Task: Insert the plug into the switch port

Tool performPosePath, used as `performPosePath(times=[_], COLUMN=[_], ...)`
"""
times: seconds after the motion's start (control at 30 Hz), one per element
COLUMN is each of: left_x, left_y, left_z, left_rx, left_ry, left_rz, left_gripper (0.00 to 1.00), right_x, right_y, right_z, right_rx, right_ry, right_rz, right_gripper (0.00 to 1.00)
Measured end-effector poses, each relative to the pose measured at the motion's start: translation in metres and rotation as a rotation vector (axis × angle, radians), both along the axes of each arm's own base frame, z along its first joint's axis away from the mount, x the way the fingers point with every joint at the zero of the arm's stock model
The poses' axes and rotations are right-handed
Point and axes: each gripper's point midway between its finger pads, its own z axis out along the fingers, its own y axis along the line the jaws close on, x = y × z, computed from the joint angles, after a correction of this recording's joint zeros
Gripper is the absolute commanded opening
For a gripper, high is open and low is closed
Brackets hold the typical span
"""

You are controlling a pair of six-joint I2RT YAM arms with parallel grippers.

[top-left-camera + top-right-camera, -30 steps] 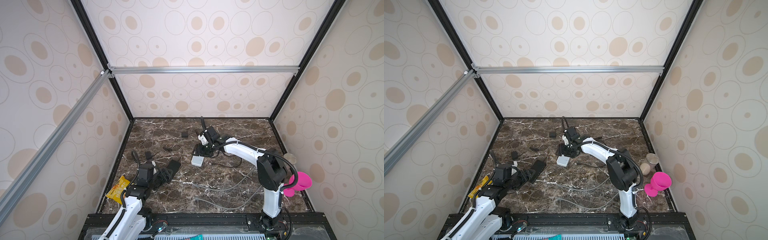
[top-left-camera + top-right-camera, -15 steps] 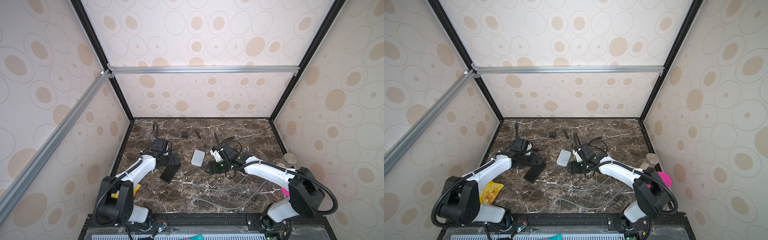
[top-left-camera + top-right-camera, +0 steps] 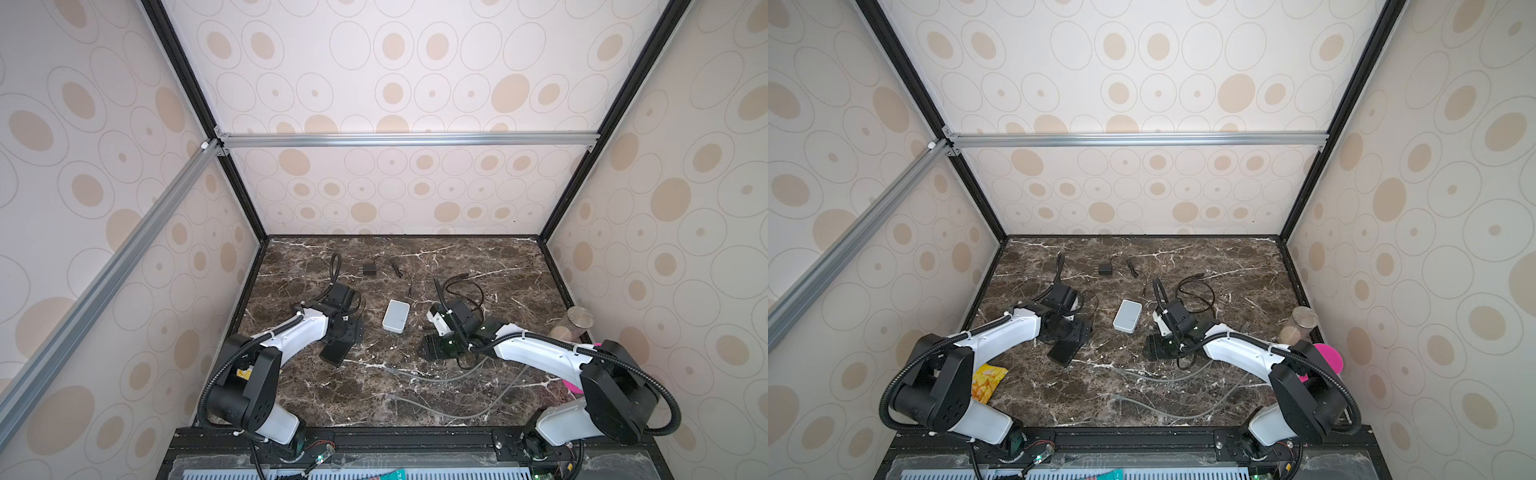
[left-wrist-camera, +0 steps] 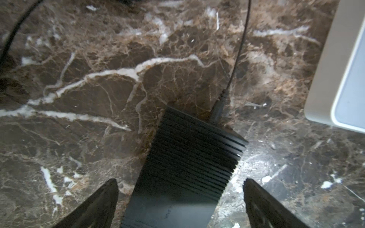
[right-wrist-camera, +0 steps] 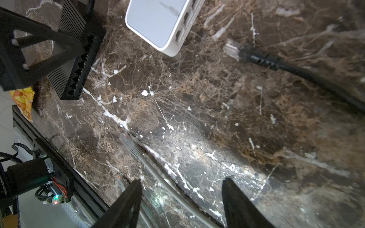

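Left gripper had come down over the black switch, fingers spread wide. Right gripper, fingers apart, hung near the grey plug.

White arm links, black joint housings, black ribbed cable hoses

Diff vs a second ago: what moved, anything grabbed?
Left gripper turned and lowered over the black switch, jaws open astride it. Right gripper drew back from the white box to hover open by the grey plug. Nothing gripped. Switch and box stayed put.
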Motion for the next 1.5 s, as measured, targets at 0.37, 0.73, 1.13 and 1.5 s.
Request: performPosePath(times=[0.37, 0.73, 1.13, 1.5], left_x=[-0.001, -0.005, -0.042, -0.056], left_y=[0.001, -0.013, -0.064, -0.078], left_z=[-0.017, -0.018, -0.011, -0.018], left_rx=[0.039, 0.006, -0.063, -0.017], left_ry=[0.033, 0.034, 0.015, 0.029], left_rz=[-0.051, -0.091, -0.253, -0.305], left_gripper=[0.77, 0.66, 0.61, 0.63], right_x=[-0.002, -0.004, -0.024, -0.082], right_y=[0.0, -0.002, 0.002, 0.016], right_z=[-0.004, -0.006, 0.028, 0.033], right_rx=[0.006, 0.005, 0.06, 0.029], right_ry=[0.011, 0.014, -0.15, -0.22], right_rz=[-0.006, -0.004, 0.255, 0.591], right_gripper=[0.67, 0.66, 0.65, 0.59])
